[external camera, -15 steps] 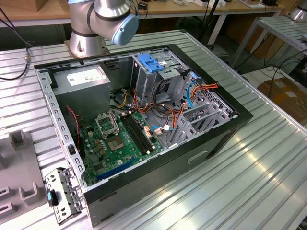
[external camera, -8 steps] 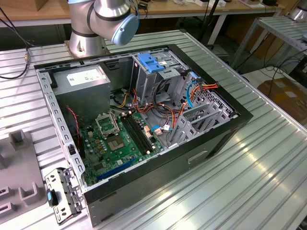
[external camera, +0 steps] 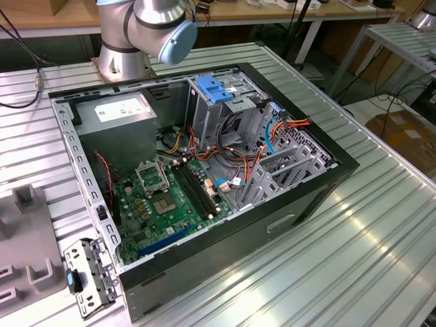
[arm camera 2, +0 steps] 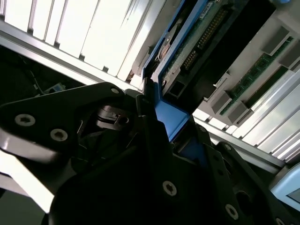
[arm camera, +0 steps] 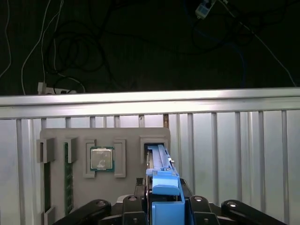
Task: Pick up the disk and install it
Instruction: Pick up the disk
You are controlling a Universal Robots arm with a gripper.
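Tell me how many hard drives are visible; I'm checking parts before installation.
1: the disk, gripped in the pincer at the grey tray's slot. The computer's drive cage may hide others.

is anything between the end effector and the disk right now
Nothing visible does. In the first wrist view the end effector is shut on the disk, which stands on edge in a slot of the grey holder.
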